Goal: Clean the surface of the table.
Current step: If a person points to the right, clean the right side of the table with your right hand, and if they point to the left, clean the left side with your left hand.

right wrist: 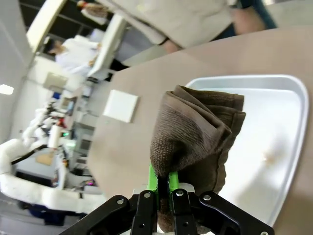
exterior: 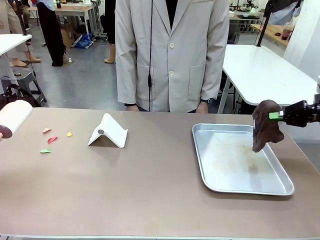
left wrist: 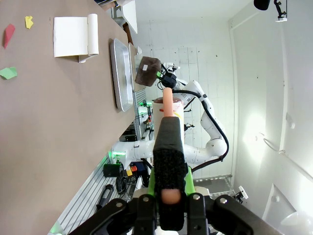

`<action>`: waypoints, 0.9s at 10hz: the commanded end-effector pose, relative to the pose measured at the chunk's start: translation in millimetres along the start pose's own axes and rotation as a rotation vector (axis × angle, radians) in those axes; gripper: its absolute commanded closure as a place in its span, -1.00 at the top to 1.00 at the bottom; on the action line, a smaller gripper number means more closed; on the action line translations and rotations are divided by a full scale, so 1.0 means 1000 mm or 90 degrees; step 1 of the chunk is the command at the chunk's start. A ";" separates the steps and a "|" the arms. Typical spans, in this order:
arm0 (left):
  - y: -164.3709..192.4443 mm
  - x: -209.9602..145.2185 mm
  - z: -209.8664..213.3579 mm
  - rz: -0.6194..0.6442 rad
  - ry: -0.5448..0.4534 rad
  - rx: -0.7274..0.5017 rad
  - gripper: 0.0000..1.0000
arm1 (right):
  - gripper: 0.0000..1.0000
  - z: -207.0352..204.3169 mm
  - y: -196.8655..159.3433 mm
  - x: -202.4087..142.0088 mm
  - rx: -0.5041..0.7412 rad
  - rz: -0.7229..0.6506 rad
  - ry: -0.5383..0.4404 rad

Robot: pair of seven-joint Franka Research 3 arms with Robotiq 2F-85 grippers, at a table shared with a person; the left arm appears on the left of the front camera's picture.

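Brown cloth (exterior: 266, 131) in right end effector (exterior: 273, 116) — roller (left wrist: 168, 142) in left end effector (left wrist: 170, 190), table (exterior: 150, 190)

Left tool (left wrist: 168, 190) tight on roller (left wrist: 169, 147), right tool (exterior: 274, 116) on cloth (exterior: 265, 132)

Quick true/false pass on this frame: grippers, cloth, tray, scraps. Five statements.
1. The right gripper is shut on the brown cloth. True.
2. The cloth lies flat in the tray. False: it hangs from the gripper over the tray's right side.
3. Coloured scraps lie on the table, left of the white folded card. True.
4. The scraps sit in the tray. False: they lie on the table top, far from it.
5. The left gripper is open. False: it is shut on the lint roller, gripping its handle.
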State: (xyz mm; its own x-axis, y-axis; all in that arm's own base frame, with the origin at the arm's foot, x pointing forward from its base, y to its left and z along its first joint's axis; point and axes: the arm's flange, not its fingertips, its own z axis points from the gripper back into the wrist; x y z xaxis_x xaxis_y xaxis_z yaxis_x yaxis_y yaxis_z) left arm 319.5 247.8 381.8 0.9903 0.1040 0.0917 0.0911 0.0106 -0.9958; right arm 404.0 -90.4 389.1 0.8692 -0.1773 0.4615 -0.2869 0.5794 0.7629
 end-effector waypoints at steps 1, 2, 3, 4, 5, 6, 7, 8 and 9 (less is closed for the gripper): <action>-0.004 -0.003 0.002 -0.006 0.004 -0.008 -1.00 | -0.81 -0.025 -0.017 0.004 -0.063 0.025 -0.011; -0.004 -0.003 0.002 -0.006 0.004 -0.008 -1.00 | -0.81 -0.030 -0.027 0.008 -0.114 0.029 -0.022; -0.004 -0.003 0.002 -0.006 0.004 -0.008 -1.00 | -0.81 -0.033 -0.032 0.011 -0.146 0.037 -0.024; -0.004 -0.003 0.002 -0.006 0.004 -0.008 -1.00 | -0.81 -0.039 -0.036 0.013 -0.166 0.044 -0.008; -0.004 -0.003 0.002 -0.006 0.004 -0.008 -1.00 | -0.81 -0.044 -0.041 0.014 -0.181 0.050 -0.001; -0.004 -0.003 0.002 -0.006 0.004 -0.008 -1.00 | -0.81 -0.047 -0.046 0.014 -0.197 0.053 0.000; -0.004 -0.003 0.002 -0.006 0.004 -0.008 -1.00 | -0.81 -0.053 -0.052 0.013 -0.209 0.056 0.010; -0.004 -0.003 0.002 -0.006 0.004 -0.008 -1.00 | -0.81 -0.065 -0.062 0.011 -0.238 0.057 0.024; -0.004 -0.003 0.002 -0.006 0.004 -0.008 -1.00 | -0.81 -0.075 -0.073 0.010 -0.254 0.053 0.033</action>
State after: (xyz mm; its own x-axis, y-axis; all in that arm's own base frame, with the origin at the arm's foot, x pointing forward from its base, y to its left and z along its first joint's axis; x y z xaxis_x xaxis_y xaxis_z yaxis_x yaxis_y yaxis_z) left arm 319.6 247.9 381.6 0.9904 0.1039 0.0914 0.0908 0.0105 -0.9958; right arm 451.1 -78.8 318.4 0.8793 -0.1111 0.4632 -0.1762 0.8276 0.5330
